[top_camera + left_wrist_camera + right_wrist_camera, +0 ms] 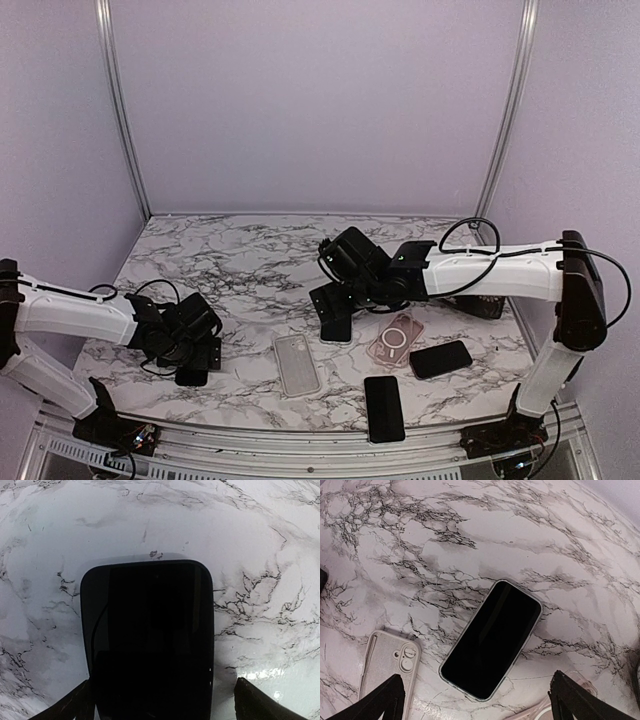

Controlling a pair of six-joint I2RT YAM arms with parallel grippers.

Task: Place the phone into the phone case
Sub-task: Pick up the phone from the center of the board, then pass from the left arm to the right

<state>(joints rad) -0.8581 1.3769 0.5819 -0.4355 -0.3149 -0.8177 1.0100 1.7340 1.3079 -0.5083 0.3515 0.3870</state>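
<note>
Both pincers stand apart and empty: our left pincer (160, 700) flanks a dark phone (150, 640) near the tabletop's (250, 530) near-left corner; our right pincer (477, 690) hovers over a second phone (492, 640) mid-tabletop, a pale case (385, 675) beside it. We should close squarely across the long edges. No writing reads.

A white marble-patterned table (250, 270) with dark grey and black veins fills the floor of the scene; in the wrist views its surface looks glossy and catches a bright glare. Plain lilac walls (320, 100) close it in on three sides. Two slim metal posts rise at the back corners, one on the left (122, 110) and one on the right (508, 110). A silver rail (280, 447) runs along the near edge. By the right wall lies a small dark object (487, 306), mostly hidden, so what it is cannot be told.
</note>
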